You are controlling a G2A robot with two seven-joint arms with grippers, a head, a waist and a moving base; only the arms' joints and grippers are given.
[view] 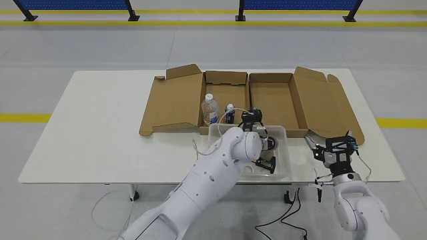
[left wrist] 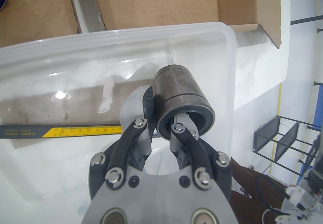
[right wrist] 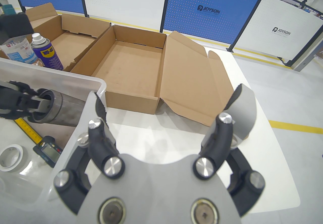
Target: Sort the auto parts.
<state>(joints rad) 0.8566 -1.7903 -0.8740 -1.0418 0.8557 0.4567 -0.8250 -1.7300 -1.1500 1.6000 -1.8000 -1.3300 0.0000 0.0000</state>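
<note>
1. The left gripper (left wrist: 164, 111) is clamped on a steel linear bearing (left wrist: 180, 93), with one finger pushed into the bore and the ridged pad of the other pressed on the outer wall
2. The bearing lies on its side in that grip, inside the clear plastic bin (left wrist: 228, 40) at the near edge of the table and close to the bin's right wall; I cannot tell whether it touches the bin floor or hangs clear of it
3. It looks like a thick metal sleeve, so probably heavy for its bulk, fully stiff and not fragile; its smooth skin is likely slippery, and it would roll if set down on its side
4. A pinch on one wall carries the weight off to one side, so the bearing may swivel or slide; seating the inner finger deeper, or a hold across the barrel at mid-length, would seem surer
5. The right gripper (right wrist: 169, 97) hovers with its fingers wide apart and holds nothing, over the near right part of the table, to the right of the bin
6. The right cardboard box (right wrist: 131, 66) stands open just beyond the bin
7. A digital caliper (left wrist: 63, 131) and a tape roll (right wrist: 11, 157) lie on the bin floor
</note>
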